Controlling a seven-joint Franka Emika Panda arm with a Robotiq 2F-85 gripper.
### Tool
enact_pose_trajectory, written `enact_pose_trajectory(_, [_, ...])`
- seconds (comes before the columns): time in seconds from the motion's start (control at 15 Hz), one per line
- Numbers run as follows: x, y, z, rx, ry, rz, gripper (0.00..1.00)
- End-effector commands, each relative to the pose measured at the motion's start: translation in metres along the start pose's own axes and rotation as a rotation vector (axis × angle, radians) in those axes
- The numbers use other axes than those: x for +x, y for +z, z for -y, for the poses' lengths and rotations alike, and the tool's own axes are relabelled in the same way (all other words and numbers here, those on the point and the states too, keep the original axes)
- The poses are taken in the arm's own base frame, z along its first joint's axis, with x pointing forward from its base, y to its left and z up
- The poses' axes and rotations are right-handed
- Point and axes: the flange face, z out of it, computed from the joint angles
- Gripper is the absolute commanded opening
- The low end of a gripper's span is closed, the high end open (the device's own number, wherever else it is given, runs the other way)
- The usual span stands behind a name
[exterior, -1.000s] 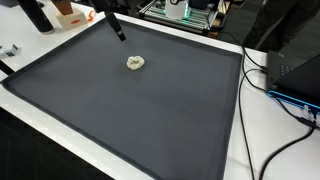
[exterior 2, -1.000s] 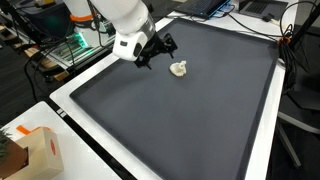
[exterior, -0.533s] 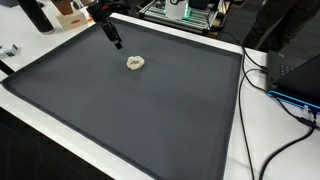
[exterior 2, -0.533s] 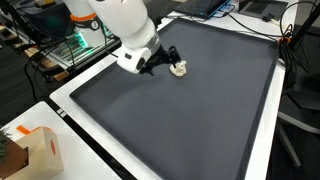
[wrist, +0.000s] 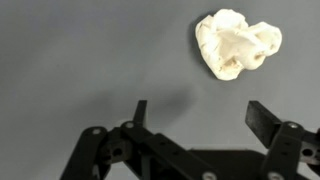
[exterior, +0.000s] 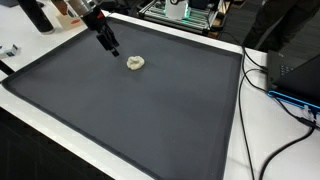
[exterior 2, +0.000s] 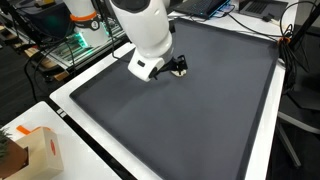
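- Clearly released, the gripper [wrist: 200, 112] hovered with jaws wide apart, holding nothing.
- A crumpled white wad [wrist: 238, 43] lay just beyond it on the dark surface [exterior: 150, 120], untouched.

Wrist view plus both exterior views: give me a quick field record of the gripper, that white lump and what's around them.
gripper: open, holding nothing, over the mat
nearest thing: white crumpled lump, lying on the mat
relation: lump lies beyond the fingertips, nearer the right-hand finger in the wrist view, not between the fingers; no contact visible
surface: dark grey mat with a raised rim
off the mat: cables on the white table; cardboard box at a corner
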Motion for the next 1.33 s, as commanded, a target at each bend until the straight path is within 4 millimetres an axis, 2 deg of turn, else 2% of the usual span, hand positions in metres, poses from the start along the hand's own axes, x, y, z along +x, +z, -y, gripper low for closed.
enact_pose_trajectory(0.0, [0.013,0.007,0.019,-0.095,0.022,0.027,1.00])
enact_pose_trajectory(0.33, [0.016,0.014,0.051,-0.199,-0.003,0.034,1.00])
enact_pose_trajectory(0.67, [0.010,0.024,0.090,-0.342,-0.080,0.001,1.00])
enact_pose_trajectory(1.27, [-0.036,0.038,0.162,-0.601,-0.321,-0.108,1.00])
